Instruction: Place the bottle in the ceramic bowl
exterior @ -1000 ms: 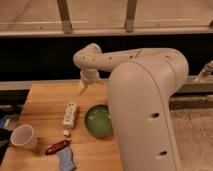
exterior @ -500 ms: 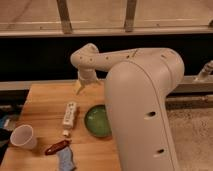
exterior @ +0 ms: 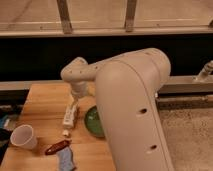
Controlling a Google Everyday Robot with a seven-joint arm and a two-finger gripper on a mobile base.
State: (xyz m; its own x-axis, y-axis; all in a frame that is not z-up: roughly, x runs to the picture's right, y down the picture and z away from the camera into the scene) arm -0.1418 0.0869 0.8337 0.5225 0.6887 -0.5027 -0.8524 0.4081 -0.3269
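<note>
The bottle (exterior: 69, 117) lies on its side on the wooden table (exterior: 42, 102), slim and white with a greenish label, its pale cap toward the front. The ceramic bowl (exterior: 91, 121) is green and glossy, just right of the bottle; the big white arm hides its right part. My gripper (exterior: 74, 103) hangs from the wrist directly over the bottle's far end, still several centimetres above it.
A white cup (exterior: 23, 136) stands at the table's front left. A red-brown elongated item (exterior: 56, 146) and a blue object (exterior: 65, 160) lie at the front. The white arm (exterior: 132, 110) fills the right of the view. A dark wall and rail run behind.
The gripper has moved left and down, from above the table's far side to over the bottle's far end. Bottle, bowl and cup have not moved.
</note>
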